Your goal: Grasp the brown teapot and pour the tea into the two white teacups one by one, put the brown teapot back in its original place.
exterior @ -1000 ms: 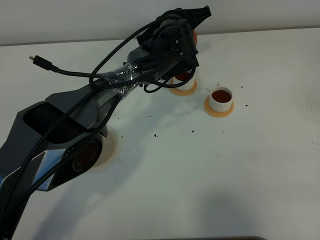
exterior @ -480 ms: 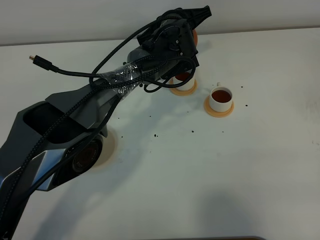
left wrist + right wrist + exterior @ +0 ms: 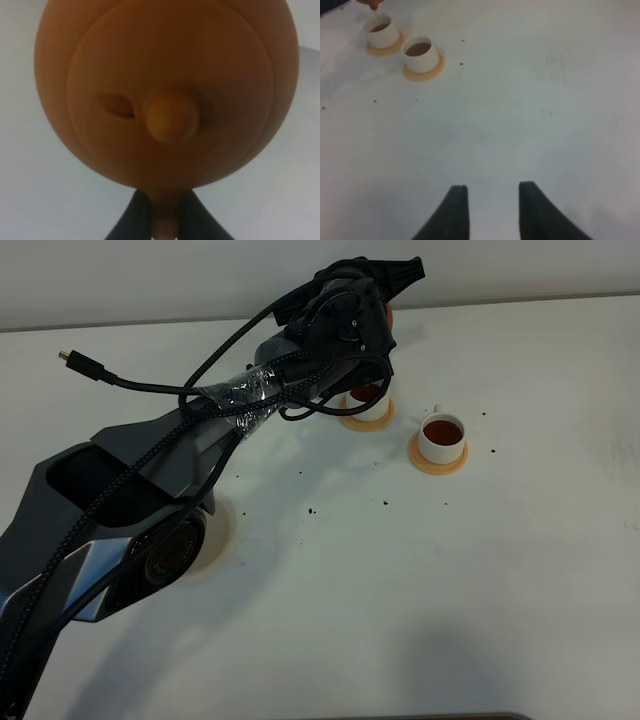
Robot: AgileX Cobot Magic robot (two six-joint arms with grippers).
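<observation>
Two cups are seen on the white table [image 3: 520, 570], each on a tan saucer and each holding dark tea. The right cup [image 3: 443, 437] stands clear of the arm on its saucer [image 3: 437, 464]. The left cup [image 3: 368, 400] is partly hidden under the left arm, and only part of its saucer [image 3: 366, 422] shows.

The left tool [image 3: 161, 220] is closed on the teapot [image 3: 165, 90]; its dark fingers [image 3: 135, 220] are pressed against a narrow clay part at the pot's edge. In the left wrist view the pot fills the frame, with the round lid and its knob [image 3: 170, 117] facing the camera. In the high view only a sliver of orange clay is visible beside the wrist housing, above the left cup. In the right wrist view an orange tip is seen just over that cup [image 3: 382, 31], with a thin thread running down from it into the cup.

The right tool [image 3: 490, 212] is held open over bare table, well apart from both cups, with nothing between its fingers. A cream mat [image 3: 218, 540] is partly covered by the left arm's base. Small dark specks are scattered on the table between the mat and the cups.
</observation>
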